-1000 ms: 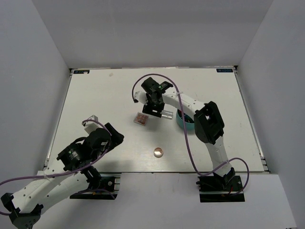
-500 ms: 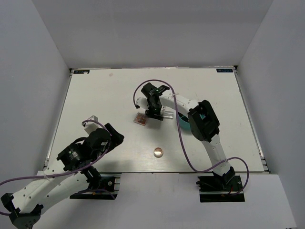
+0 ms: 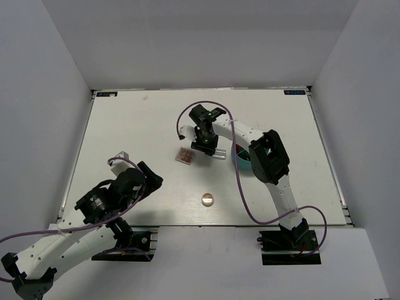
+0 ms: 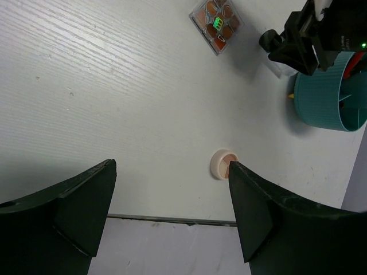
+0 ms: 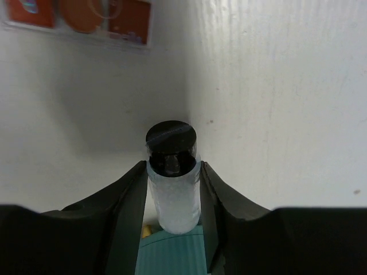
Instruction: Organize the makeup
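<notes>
Teal round divided container (image 4: 315, 100) stands on a white wood-grain table (image 3: 125, 125), at 3 o'clock of the table's centre. Plain grey walls (image 3: 200, 37) enclose three sides.

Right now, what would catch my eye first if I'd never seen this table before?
The right gripper stands out near the middle of the table, its fingers hugging both sides of a small white bottle with a black cap, beside a teal round container. Just left of it lies a square palette of pinkish colours, and a round compact sits alone near the front edge. The left gripper hangs open at the near left.
</notes>
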{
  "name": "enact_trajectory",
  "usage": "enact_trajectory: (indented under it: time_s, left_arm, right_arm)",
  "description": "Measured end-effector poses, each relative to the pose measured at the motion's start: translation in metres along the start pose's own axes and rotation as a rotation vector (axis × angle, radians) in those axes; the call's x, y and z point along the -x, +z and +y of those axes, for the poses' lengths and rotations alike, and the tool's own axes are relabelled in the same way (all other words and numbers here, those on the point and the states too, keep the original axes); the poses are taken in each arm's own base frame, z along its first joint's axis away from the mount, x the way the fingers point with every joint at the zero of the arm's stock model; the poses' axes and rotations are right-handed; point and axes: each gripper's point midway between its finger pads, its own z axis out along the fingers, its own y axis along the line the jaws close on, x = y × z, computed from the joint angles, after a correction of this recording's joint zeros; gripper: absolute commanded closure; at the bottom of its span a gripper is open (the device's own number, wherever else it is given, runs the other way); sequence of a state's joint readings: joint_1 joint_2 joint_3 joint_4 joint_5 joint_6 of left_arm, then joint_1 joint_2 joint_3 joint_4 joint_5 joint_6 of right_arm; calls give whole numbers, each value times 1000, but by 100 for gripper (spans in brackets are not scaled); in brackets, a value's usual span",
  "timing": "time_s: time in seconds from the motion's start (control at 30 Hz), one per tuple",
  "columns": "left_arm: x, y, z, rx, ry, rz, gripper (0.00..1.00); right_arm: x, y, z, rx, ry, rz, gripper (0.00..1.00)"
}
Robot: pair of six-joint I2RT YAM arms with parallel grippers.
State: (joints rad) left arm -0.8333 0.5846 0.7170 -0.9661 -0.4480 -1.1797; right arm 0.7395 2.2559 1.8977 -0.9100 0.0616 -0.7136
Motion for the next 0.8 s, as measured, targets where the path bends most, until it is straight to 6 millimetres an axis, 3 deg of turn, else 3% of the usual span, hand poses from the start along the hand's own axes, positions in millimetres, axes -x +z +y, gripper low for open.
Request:
enact_trajectory:
  time_s: [0.1,0.2,0.4,0.53,0.63,0.8]
  left_arm:
    - [0,1,0,3,2,1,12]
    - [-1,2,0,4,3,3,12]
    - [-3,5,-3,6,4,8,11]
    - [-3,6,-3,8,6,11,11]
    - [-4,6,-3,-1,2,9,12]
    - [-6,8,-3,-2,2,13,12]
  right_arm:
    - [13,-10,10,95,27,-90,86]
    - [30,-35,13,146,52,-206,88]
    - [48,-137,-4,98,82,-476,90]
    - [38,-205,-34,2,145,-650,91]
    - [20,-244,-62,-75,213,-751,92]
    - [-16,-278,-105,-174,344,-851,92]
